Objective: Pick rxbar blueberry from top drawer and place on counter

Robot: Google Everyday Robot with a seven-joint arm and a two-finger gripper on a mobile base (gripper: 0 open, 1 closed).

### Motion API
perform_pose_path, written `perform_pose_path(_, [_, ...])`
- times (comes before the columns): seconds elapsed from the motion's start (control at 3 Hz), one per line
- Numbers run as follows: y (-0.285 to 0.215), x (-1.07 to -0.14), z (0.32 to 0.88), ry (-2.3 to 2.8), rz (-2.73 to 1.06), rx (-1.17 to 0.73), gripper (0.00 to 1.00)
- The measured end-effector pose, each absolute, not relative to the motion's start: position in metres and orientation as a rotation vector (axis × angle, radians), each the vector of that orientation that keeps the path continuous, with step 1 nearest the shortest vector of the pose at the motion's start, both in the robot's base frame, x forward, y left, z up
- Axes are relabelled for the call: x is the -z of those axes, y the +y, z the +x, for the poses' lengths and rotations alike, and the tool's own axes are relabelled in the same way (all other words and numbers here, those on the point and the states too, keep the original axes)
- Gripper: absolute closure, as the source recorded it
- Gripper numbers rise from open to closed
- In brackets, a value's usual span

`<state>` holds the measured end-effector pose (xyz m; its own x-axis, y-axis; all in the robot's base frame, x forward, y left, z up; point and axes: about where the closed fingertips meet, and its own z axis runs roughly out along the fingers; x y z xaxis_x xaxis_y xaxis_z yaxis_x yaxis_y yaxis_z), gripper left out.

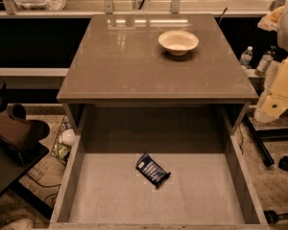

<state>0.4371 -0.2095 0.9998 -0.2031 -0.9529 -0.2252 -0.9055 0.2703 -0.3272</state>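
The rxbar blueberry (pixel 153 170) is a dark blue wrapper with a white label patch. It lies flat and slanted on the pale floor of the open top drawer (pixel 110 195), a little right of the middle. The counter (pixel 134 66) is the glossy grey-brown top above the drawer. Cream-coloured parts of my open gripper show at the right edge, outside the drawer and beside the counter. My gripper is only partly in view.
A white bowl (pixel 178 41) stands on the counter at the back right. Two bottles (pixel 246 56) stand behind the counter's right edge. A dark bulky object (pixel 17 133) sits at the left. The drawer's side walls (pixel 245 181) flank the bar.
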Motion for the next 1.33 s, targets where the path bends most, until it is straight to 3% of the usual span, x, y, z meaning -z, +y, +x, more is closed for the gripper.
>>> perform_pose_path(0.67, [-0.204, -0.988, 0.438, 2.152, -1.653, 0.152, 0.00])
perform_pose_path(1.33, [-0.173, -0.880, 0.411, 2.081, -1.526, -0.096, 0.00])
